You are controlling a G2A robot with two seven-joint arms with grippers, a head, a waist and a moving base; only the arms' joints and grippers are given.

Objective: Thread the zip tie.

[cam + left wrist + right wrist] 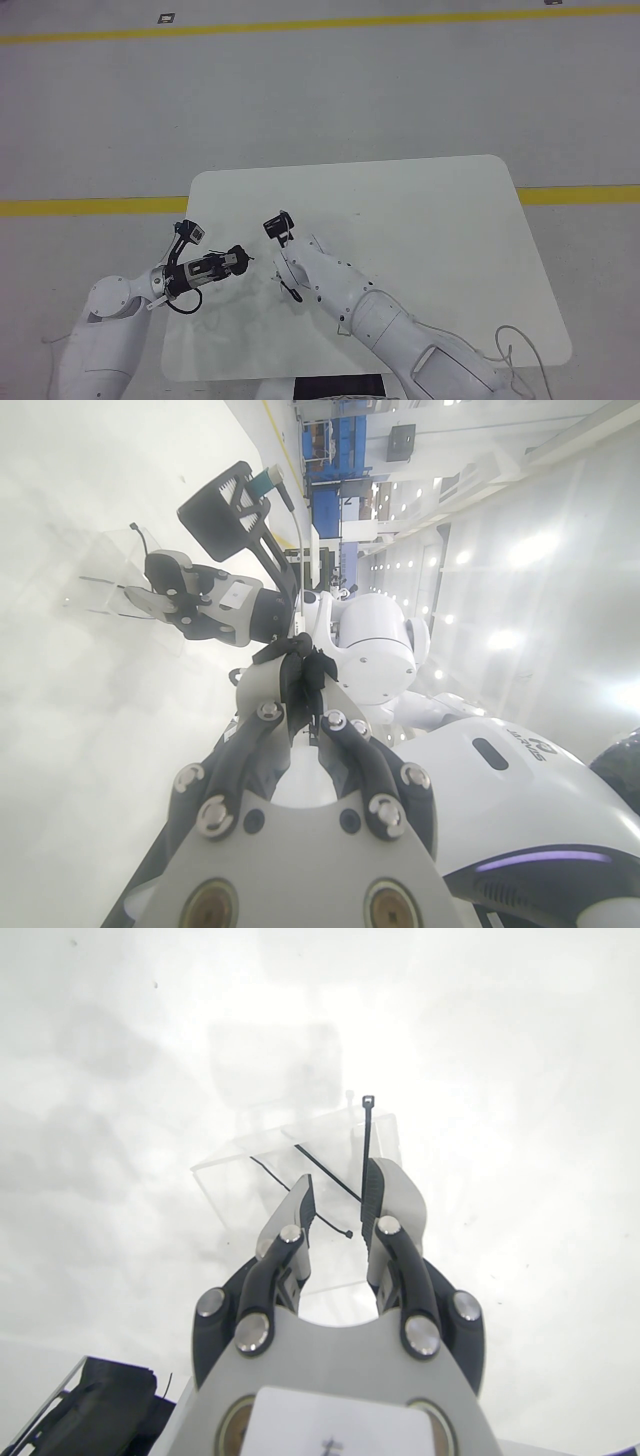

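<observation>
Two grippers are in play, and the right gripper (342, 1173) is the one at the tie. Its fingers are spread, with a clear gap between the pads and nothing pinched. The zip tie (366, 1138), black and slender, runs upright along the inner pad of one finger, touching it or very nearly. Its square head pokes out past that fingertip.

Just beyond the fingertips a clear box (225, 1178) stands on the white bench (500, 1078). The tie seems to lean on it or be propped in it, though I cannot tell how it is fixed. Between the spread fingers, seen through the clear walls, thinner dark strands (325, 1218) cross on a slant, one ending in a small head. Whether they are spare ties or reflections I cannot tell.

The left gripper (295, 655) hangs near the right one, off to its side and pointed toward it. Its fingers are pressed together, with a crumpled black scrap at the tips that I cannot identify.

The tie should weigh almost nothing. It is likely slick nylon, fairly stiff along its length but springy sideways, so a loose pinch may let it twist or flick away. I would take the strap flat between the pads, a little below the head. That leaves the slot clear and steady for the tail, which itself wants a grip close behind its tip so it does not droop.
</observation>
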